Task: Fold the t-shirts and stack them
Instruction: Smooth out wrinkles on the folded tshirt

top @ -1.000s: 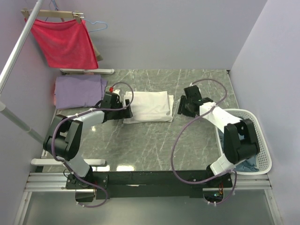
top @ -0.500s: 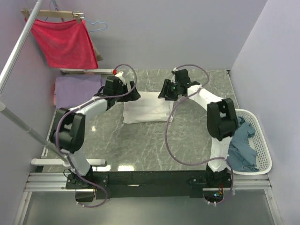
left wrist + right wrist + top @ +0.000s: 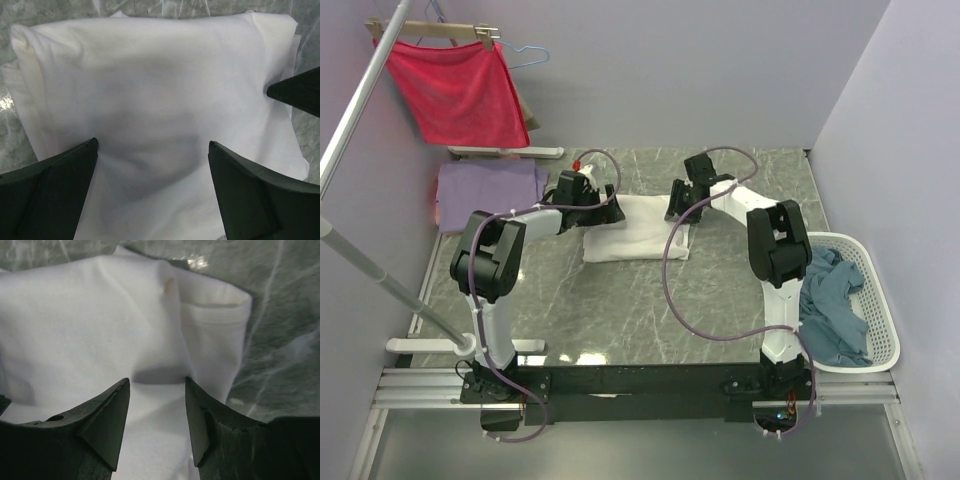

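A folded white t-shirt lies flat on the marble table; no print shows. My left gripper hangs over the shirt's far left part, jaws wide open, with white cloth below and nothing between the fingers. My right gripper is at the shirt's far right corner, jaws partly open, its fingertips down on a folded edge and not pinching it. A folded lavender t-shirt rests at the far left. A crumpled grey-blue t-shirt lies in the basket.
A white slotted laundry basket stands at the right edge of the table. A red cloth hangs on a hanger from a slanted rail at the back left. Grey walls close in the back and right.
Both grippers moved from the shirt's left and right sides to its far edge. The right arm swung off the basket, uncovering the grey-blue shirt. The left jaws stayed wide open.
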Controlling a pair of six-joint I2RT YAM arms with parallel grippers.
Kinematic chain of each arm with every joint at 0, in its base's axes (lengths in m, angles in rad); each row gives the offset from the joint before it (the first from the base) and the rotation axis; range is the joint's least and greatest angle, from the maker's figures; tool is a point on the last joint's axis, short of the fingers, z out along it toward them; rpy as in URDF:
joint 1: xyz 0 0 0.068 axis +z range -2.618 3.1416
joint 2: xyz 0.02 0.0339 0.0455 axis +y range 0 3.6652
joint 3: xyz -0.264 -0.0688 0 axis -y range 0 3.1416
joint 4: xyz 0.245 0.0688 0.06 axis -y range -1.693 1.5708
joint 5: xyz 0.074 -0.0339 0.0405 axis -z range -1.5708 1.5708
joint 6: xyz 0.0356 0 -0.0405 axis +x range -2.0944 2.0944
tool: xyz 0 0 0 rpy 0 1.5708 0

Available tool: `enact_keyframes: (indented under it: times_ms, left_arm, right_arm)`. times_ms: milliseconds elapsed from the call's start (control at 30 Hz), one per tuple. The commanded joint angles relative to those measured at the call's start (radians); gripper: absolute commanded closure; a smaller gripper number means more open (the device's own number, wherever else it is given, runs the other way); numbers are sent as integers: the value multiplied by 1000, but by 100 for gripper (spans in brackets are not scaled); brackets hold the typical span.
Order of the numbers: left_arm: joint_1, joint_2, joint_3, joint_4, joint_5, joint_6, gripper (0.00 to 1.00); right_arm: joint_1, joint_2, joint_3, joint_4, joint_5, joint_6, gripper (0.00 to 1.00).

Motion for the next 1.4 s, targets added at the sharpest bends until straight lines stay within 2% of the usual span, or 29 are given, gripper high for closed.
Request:
enact_keyframes:
  times_ms: [0, 67, 200, 333, 433, 600, 733, 1267, 1300, 1367]
  left_arm:
    - [14, 27, -53, -39, -96, 41, 1]
    - [14, -2, -74, -31, -92, 42, 1]
    - [8, -69, -85, -14, -66, 26, 1]
    - [-11, -163, -71, -57, -84, 28, 0]
    - [-18, -217, -76, -71, -90, 28, 1]
    - [-22, -238, -93, -68, -60, 20, 0]
    - [-23, -208, -102, -60, -47, 12, 1]
    - [-34, -158, -142, -43, -37, 11, 1]
    - [-37, -155, -143, -40, -35, 11, 1]
    - [-37, -142, -149, -32, -29, 9, 1]
  right_arm:
    - [-13, 39, 35, -80, 237, -34, 44]
    - [-16, -13, -3, -43, 276, -48, 43]
    - [-16, -156, -112, 52, 245, -70, 41]
    - [-18, -300, -222, 78, 155, -67, 39]
    - [-16, -334, -255, 62, 60, -61, 38]
    - [-7, -317, -284, 103, -75, -44, 41]
    - [-8, -259, -269, 106, -91, -24, 46]
    - [-8, -182, -284, 95, -109, 4, 50]
    - [-13, -182, -289, 111, -118, 5, 51]
    - [-13, -176, -293, 127, -132, 7, 65]
